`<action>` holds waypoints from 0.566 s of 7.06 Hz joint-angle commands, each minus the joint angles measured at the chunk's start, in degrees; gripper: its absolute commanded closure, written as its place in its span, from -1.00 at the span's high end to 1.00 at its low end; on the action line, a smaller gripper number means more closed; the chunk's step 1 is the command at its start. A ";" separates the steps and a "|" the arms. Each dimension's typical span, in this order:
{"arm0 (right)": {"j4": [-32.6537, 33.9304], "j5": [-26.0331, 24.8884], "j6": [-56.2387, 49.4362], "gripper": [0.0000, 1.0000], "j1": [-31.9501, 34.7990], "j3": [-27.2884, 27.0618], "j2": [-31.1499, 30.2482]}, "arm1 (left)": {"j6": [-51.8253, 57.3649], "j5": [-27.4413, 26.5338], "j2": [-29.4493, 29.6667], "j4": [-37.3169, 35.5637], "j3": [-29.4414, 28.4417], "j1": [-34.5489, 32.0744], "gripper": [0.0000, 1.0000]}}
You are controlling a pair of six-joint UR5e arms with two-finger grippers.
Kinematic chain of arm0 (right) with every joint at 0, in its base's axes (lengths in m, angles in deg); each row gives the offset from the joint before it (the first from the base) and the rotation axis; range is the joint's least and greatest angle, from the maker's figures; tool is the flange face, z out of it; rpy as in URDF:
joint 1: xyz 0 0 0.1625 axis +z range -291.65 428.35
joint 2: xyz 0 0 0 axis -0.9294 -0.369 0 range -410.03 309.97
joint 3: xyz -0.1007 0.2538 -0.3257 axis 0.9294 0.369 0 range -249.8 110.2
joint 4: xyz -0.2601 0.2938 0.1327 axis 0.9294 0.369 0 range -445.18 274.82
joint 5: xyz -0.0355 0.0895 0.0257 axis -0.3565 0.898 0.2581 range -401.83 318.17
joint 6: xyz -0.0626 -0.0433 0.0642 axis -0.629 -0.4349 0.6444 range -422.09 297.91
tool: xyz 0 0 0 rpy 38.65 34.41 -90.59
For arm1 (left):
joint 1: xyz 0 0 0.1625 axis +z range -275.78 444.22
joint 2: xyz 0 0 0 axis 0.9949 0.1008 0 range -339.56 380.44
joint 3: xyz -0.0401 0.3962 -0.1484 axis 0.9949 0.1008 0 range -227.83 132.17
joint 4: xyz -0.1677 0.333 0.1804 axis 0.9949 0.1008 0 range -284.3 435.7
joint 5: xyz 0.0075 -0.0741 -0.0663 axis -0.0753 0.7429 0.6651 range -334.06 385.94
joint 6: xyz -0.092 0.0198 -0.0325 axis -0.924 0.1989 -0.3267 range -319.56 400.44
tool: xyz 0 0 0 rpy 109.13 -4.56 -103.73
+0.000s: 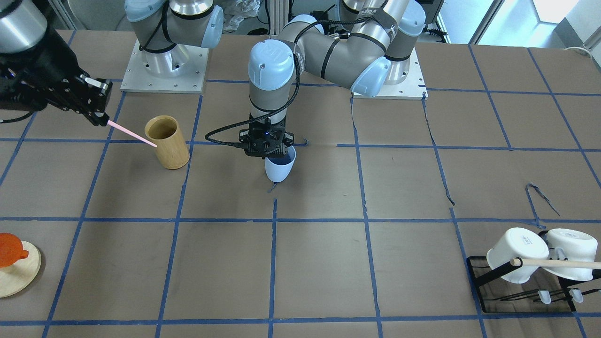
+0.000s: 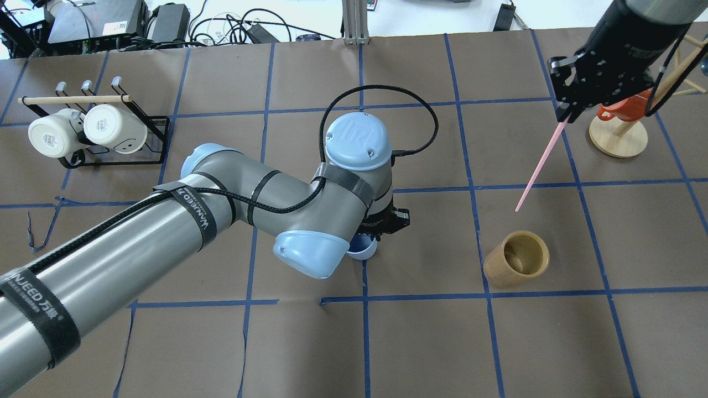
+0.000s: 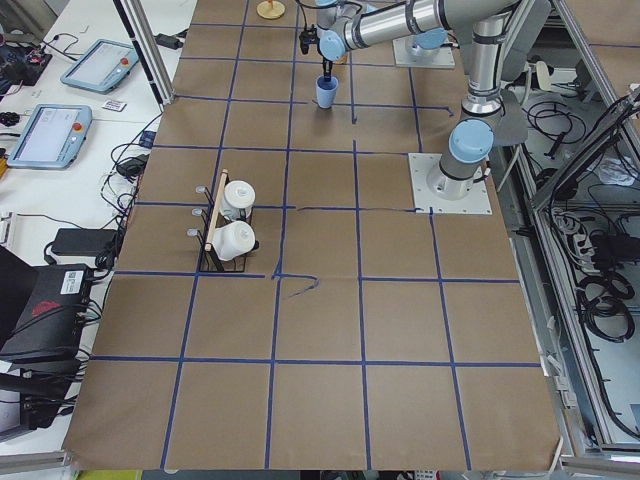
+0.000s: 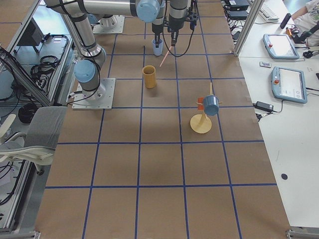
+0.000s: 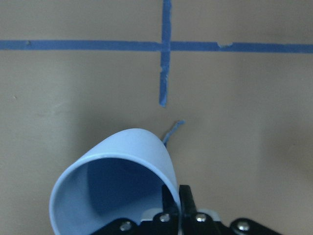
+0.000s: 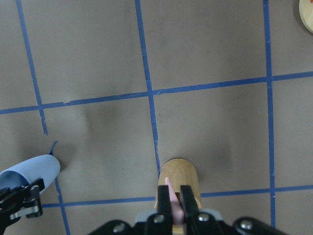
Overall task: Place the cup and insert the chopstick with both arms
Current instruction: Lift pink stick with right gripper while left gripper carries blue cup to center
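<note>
Two risks over the desk [image 1: 328,263]: the tilted cup [image 1: 280,172], pinched by its rim beneath the left pincer [image 1: 266,150], may topple on release, and the chopstick [image 1: 134,135] pinched below the right pincer [image 1: 102,121] would then miss it.
</note>
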 commanded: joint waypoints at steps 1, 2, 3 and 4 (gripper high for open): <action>-1.11 6.24 0.01 -1.00 0.01 6.90 -0.93 | -0.34 0.55 0.40 -0.29 -0.06 -0.42 0.98; 0.31 6.12 0.10 -1.00 0.01 6.57 -0.93 | 0.79 -0.06 -0.12 -0.29 -0.40 -0.07 1.00; 0.76 6.21 0.01 -1.00 0.97 5.78 -1.02 | 1.15 -0.85 -1.00 0.32 -2.23 0.89 1.00; 2.76 5.42 0.01 -1.00 4.98 4.90 -1.10 | 1.24 -1.38 -2.66 3.98 -4.95 3.68 1.00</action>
